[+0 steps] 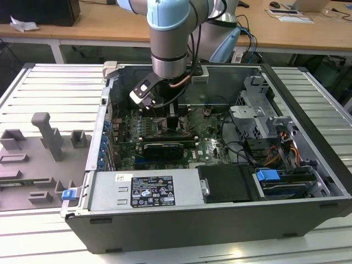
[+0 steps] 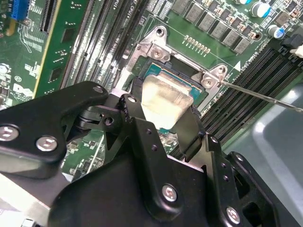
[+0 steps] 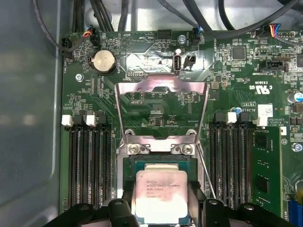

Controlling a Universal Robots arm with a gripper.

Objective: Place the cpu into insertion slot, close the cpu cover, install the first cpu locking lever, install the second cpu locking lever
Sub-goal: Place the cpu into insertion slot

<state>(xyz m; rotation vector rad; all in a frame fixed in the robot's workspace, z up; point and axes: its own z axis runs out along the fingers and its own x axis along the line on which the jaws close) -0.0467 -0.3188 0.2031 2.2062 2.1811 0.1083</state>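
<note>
My gripper [image 1: 168, 118] reaches down into the open computer case [image 1: 220, 220]. In both wrist views it is open around the cpu [image 3: 161, 189], a pale silvery square chip between the black fingers [image 3: 124, 201]. The chip [image 2: 163, 97] lies flat in the insertion slot [image 3: 156, 163], whose metal rim [image 2: 165, 71] shows around it. The cpu cover [image 3: 161, 86], a thin silvery frame, stands flipped open past the slot. A thin wire locking lever [image 3: 206, 170] runs along the slot's side and sticks out freely [image 2: 265, 97].
Long memory slots [image 3: 87, 165] flank the socket on both sides [image 3: 232, 161]. A coin cell [image 3: 103, 61] and cables [image 3: 189, 14] lie beyond the cover. In the exterior view, a black card [image 1: 162, 148], the power supply [image 1: 143, 190] and a drive cage [image 1: 258, 115] crowd the case.
</note>
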